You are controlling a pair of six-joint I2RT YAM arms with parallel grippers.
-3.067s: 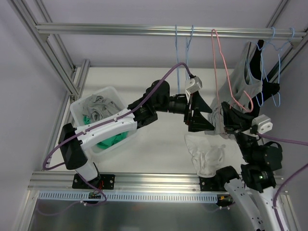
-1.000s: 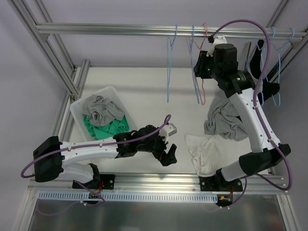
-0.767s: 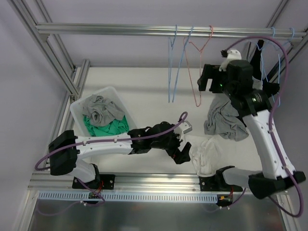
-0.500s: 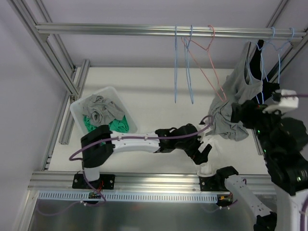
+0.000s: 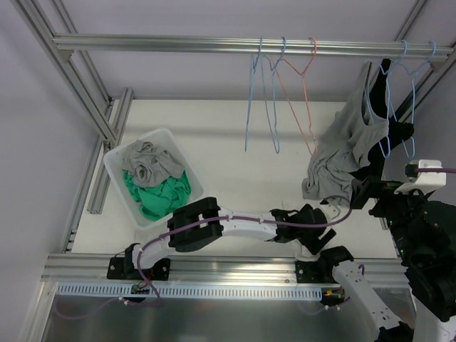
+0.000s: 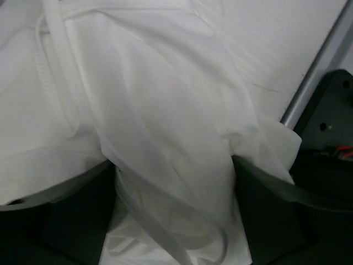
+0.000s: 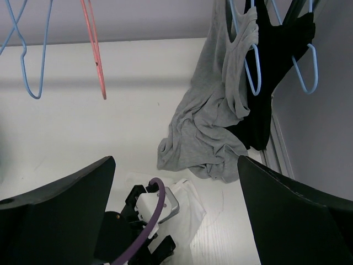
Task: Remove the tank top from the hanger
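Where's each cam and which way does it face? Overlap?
Top external: above, behind the bases, looking down on the table; left arm, right arm show.
Left wrist: close over the white garment; left tool at bottom corners.
Right wrist: raised, looking down at grey tank top, pink hanger; right tool at bottom corners.
Shared: top external and right wrist see the grey tank top.

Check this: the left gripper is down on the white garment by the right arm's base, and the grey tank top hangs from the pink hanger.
One thing is wrong: the grey tank top hangs from a blue hanger, and the pink hanger is bare, as the right wrist view shows. The left gripper is down on the white garment.
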